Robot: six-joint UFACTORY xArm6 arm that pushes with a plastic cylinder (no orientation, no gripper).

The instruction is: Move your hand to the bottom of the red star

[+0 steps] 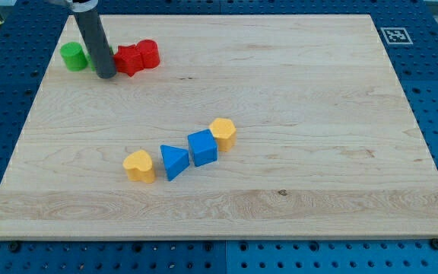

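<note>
The red star [128,59] lies at the view's upper left on the wooden board [295,84]. A red round block [149,53] touches it on its right. My tip [106,75] is the lower end of the dark rod. It rests just left of and slightly below the red star, close to its lower left edge. A green round block [73,56] sits to the left of the rod.
A row of blocks lies near the board's middle: a yellow heart [139,165], a blue triangle [174,161], a blue cube [202,147] and a yellow hexagonal block [223,132]. A tag marker [395,35] sits beyond the board's top right corner.
</note>
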